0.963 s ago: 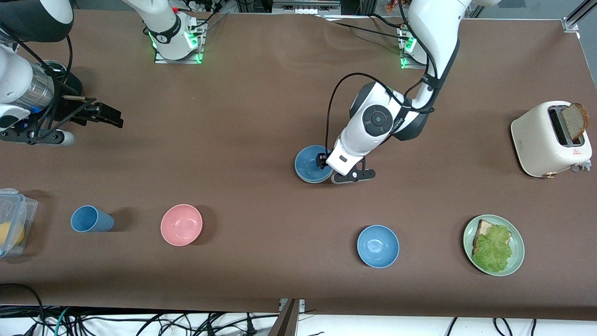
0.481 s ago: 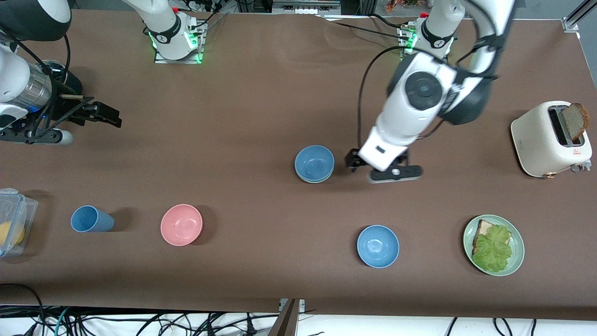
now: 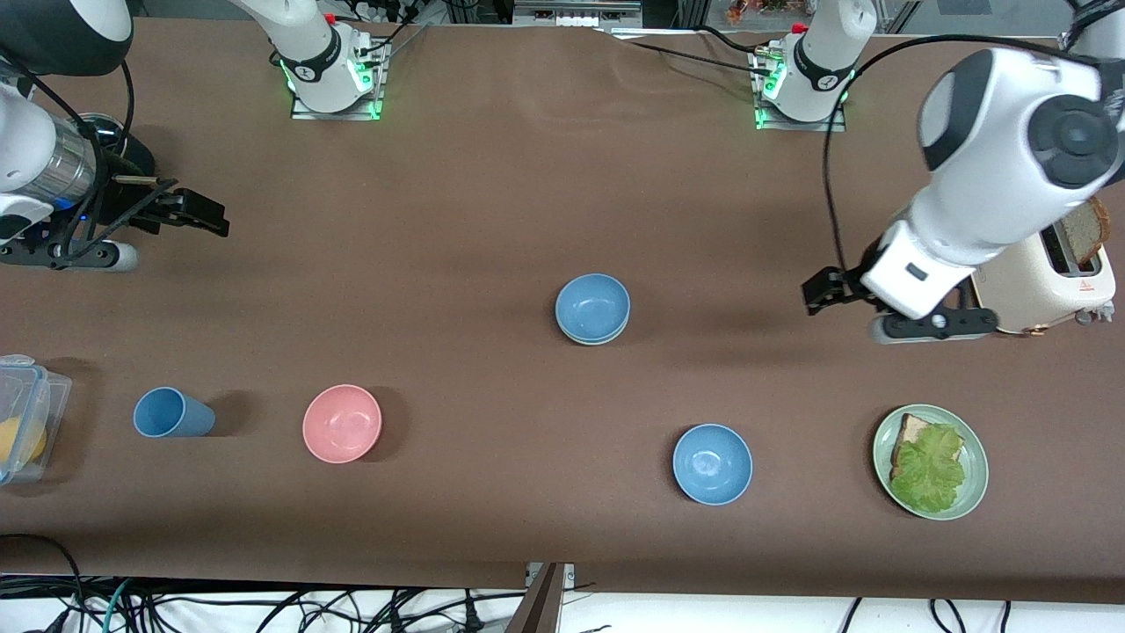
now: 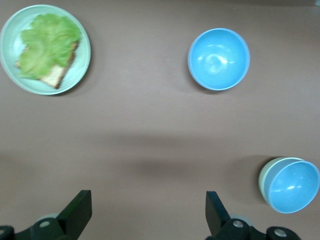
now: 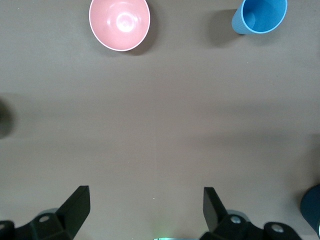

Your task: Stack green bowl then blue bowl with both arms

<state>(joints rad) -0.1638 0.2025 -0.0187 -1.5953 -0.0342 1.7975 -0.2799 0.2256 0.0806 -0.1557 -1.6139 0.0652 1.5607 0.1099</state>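
The blue bowl [image 3: 592, 306] sits nested in the green bowl [image 3: 593, 340] at the middle of the table; only the green rim shows under it. In the left wrist view the blue bowl [image 4: 295, 184] hides all but an edge of the green bowl [image 4: 264, 178]. My left gripper [image 3: 826, 292] is open and empty in the air beside the toaster, well apart from the stack; its view shows it [image 4: 147, 215] over bare table. My right gripper [image 3: 189, 215] is open and empty at the right arm's end of the table, over bare table [image 5: 145, 210], and waits.
A glossy sky-blue bowl [image 3: 712, 463] and a green plate [image 3: 977, 466] with bread and lettuce lie nearer the camera. A pink bowl [image 3: 342, 423], a blue cup [image 3: 171, 413] and a plastic box [image 3: 22, 418] are toward the right arm's end. A toaster [image 3: 1037, 264] stands by the left gripper.
My left gripper was at the blue bowl's rim, let it go, and has swung up and away toward the toaster. The stack has stayed in place. The right arm has barely moved.
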